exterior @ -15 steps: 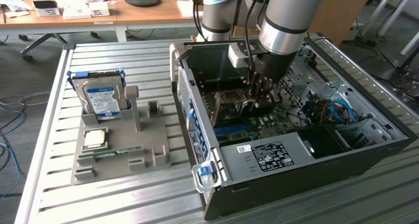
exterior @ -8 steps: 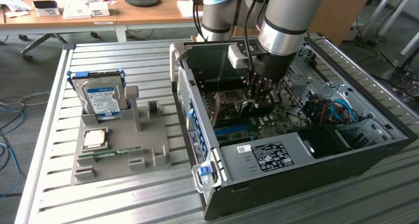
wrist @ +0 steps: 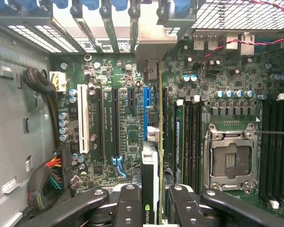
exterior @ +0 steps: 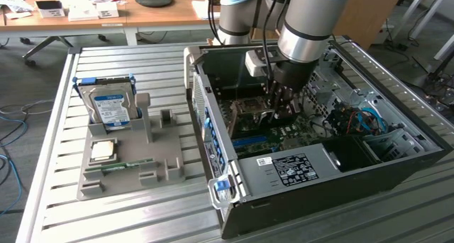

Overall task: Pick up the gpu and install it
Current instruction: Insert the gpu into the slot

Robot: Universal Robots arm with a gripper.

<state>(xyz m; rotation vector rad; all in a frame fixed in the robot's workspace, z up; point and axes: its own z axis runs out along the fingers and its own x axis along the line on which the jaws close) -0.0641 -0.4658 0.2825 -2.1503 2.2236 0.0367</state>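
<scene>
In the wrist view the fingers (wrist: pixel 130 208) are clamped on the gpu (wrist: pixel 150 179), one dark pad on its cooler face and the other on its green board face, so the gripper (wrist: pixel 156 210) holds the card edge-on and upright over the motherboard (wrist: pixel 118 156). The card runs lengthwise away from the fingers, along the blue slot (wrist: pixel 146 111), with its silvery end bracket (wrist: pixel 151 47) up against the row of rear slot openings; whether its lower edge touches the slot I cannot tell. On one side lie long black slots and a white slot (wrist: pixel 84 125), low and flat, with a cable bundle (wrist: pixel 45 182) beyond them by the case wall. On the other side the memory slots sit just beside the card, then the processor socket (wrist: pixel 230 158). In the exterior view the gripper (exterior: pixel 280 102) is down inside the open computer case (exterior: pixel 319 195), between its walls, with the power supply (exterior: pixel 298 168) nearby. To the exterior view's left, well apart on the table (exterior: pixel 142 221), a grey holder (exterior: pixel 167 163) carries a hard drive (exterior: pixel 112 107).
</scene>
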